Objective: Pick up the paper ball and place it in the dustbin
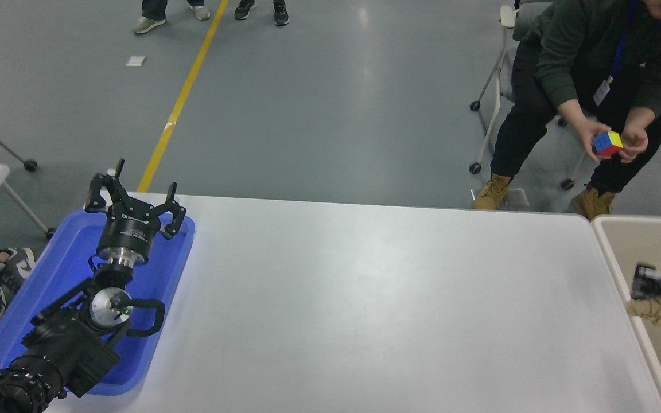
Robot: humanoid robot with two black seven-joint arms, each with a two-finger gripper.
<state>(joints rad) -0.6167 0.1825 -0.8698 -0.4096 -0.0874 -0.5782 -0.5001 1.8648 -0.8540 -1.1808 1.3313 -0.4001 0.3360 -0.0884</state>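
Note:
The tan paper ball [647,310] hangs in my right gripper [641,291], which comes in from the right edge and is shut on it. Ball and gripper are over the left rim of the beige dustbin [640,235], which stands at the table's right end. Only the tip of the right arm shows. My left gripper [133,198] is open and empty, parked at the lower left over the blue tray [61,269].
The white table [376,304] spans the middle. A seated person at the far right holds a colourful cube [607,143] in both hands, off the table. A chair on castors [500,69] stands behind the table. Other people's feet show at the top.

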